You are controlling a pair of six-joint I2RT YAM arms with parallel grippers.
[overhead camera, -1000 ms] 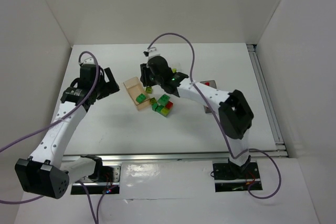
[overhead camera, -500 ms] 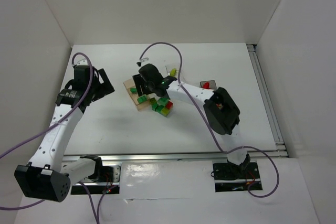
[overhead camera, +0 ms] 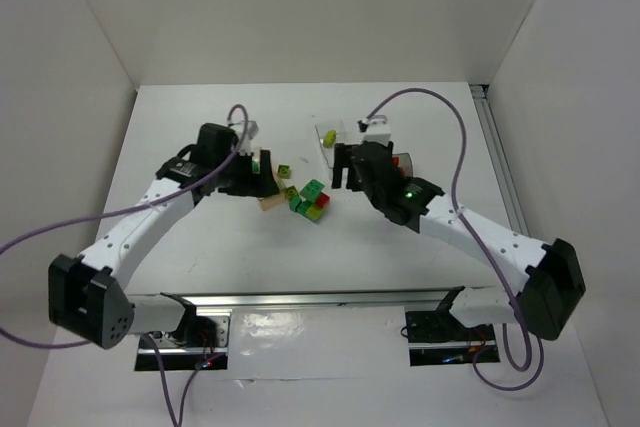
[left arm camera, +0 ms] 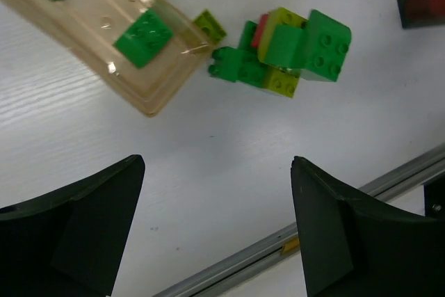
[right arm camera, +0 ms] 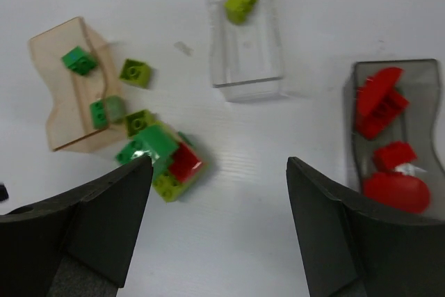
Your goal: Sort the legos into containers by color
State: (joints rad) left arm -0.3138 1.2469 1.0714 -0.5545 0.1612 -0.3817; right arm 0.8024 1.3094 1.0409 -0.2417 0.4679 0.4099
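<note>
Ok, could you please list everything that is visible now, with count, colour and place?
peach tray: one, translucent peach, left of the pile.
dark green bricks: two, inside the peach tray.
clear tray: one, colourless, far side, holding one lime piece.
dark grey tray: one, right, holding several red pieces.
loose lime bricks: two, beside the peach tray.
pile: one, green, lime and red bricks, middle.
left pincer: black, open, empty.
right pincer: black, open, empty.

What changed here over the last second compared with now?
The right gripper, now open, pulled back to the right from the orange tray. A second green brick lies in that tray, apparently let go there. The left gripper, open, swung right to hang over that tray. The loose pile of bricks stayed put.
</note>
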